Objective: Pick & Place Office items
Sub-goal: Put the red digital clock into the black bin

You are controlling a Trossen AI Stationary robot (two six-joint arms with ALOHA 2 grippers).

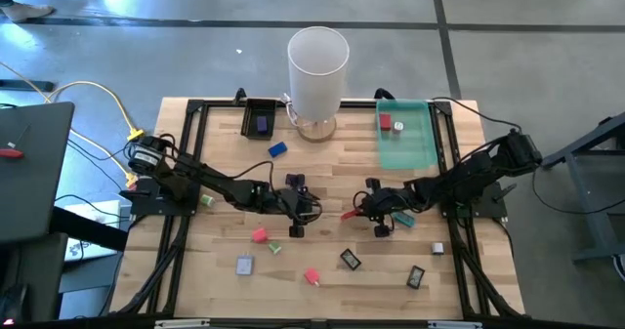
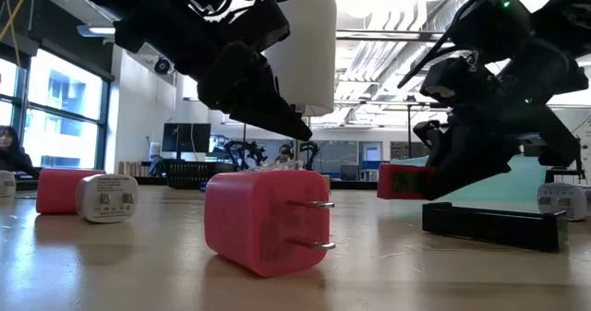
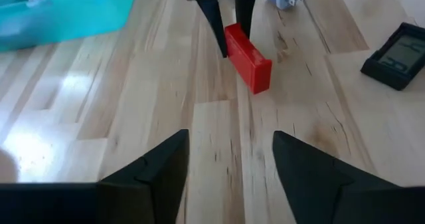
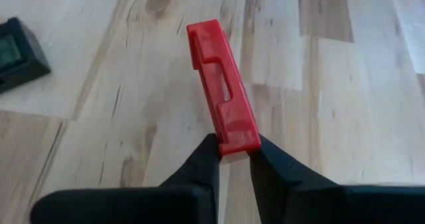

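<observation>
1. Spanning the whole scene: a pale wooden table (image 1: 322, 241) of butcher-block strips inside a black frame, standing on a grey concrete floor; beyond it, in the low view, an open office room with windows, monitors and ceiling lights, and a seated person at the far left edge.
2. Standing at the table's far edge: a tall white cylinder (image 1: 317, 67), upright; just beside it, toward the right arm, lying flat, a translucent green tray (image 1: 410, 143); on its other side a small black tray (image 1: 260, 117).
3. Hovering near the table's centre: the left gripper (image 1: 299, 215), fingers standing apart with bare wood between them, holding nothing.
4. Facing it from near by: the right gripper (image 1: 376, 210), fingers clamped on one short end of a red block (image 4: 221, 103).
5. Sticking out from those fingertips toward the left gripper: the red block's long axis, about level, raised off the wood in the low view.
6. Lying scattered on the near part of the table: a pink charger (image 2: 263, 221) on its side, prongs pointing toward the right arm's side, plus small black, grey and blue pieces.
</observation>
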